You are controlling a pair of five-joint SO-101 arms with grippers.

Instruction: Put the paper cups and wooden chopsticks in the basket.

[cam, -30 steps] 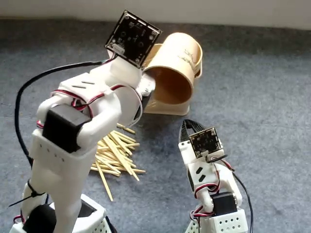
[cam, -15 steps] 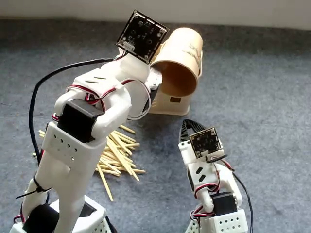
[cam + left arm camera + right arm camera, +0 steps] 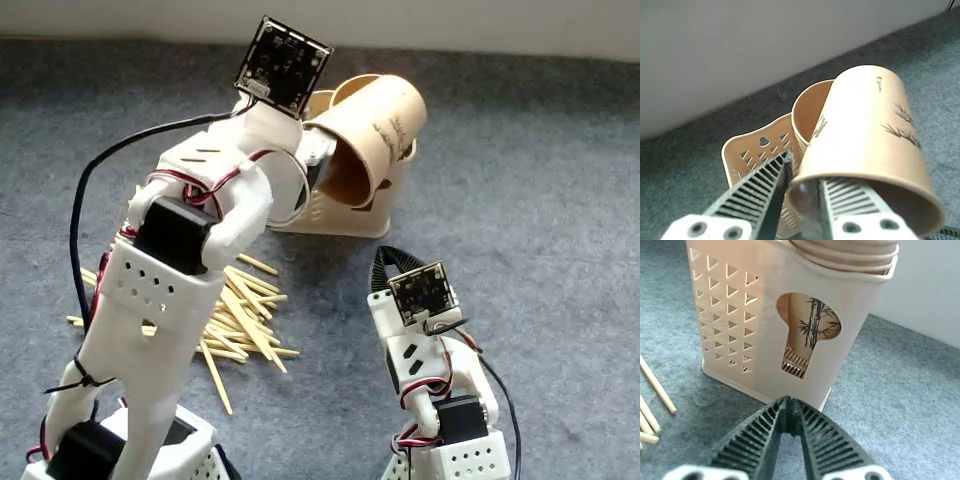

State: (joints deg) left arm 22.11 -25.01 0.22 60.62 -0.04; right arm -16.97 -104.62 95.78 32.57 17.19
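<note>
Tan paper cup [image 3: 375,130] is in the left claw [image 3: 318,162], upper centre of the high view. It lies tilted on its side, mouth toward the lower left and base toward the upper right. The left wrist view shows the grip: left claw [image 3: 802,172] is opening on the rim of the paper cup [image 3: 865,145], one finger inside the mouth and one outside the wall.

The cup hangs over the top of the basket [image 3: 345,212], overlapping its upper edge, and is not down inside it. The basket stands upright on the grey bench [image 3: 540,200], upper centre of frame. A second cup [image 3: 807,112] sits upright inside the basket [image 3: 747,155], just behind the held one. In the right wrist view, the bamboo print of a cup inside shows through the keyhole cutout in the basket [image 3: 740,315] wall, and cup rims show above its top edge. I can't tell how many.

Wooden chopsticks [image 3: 240,320] lie in a loose pile on the bench, lower left of centre, partly under the left arm and close to the basket. A few ends [image 3: 652,385] show at the left edge of the right wrist view.

Right claw [image 3: 392,264] is at lower centre, just in front of the basket. Right claw [image 3: 788,405] has its fingers pressed together on nothing, with its tips pointing at the base of the basket and not touching it.
</note>
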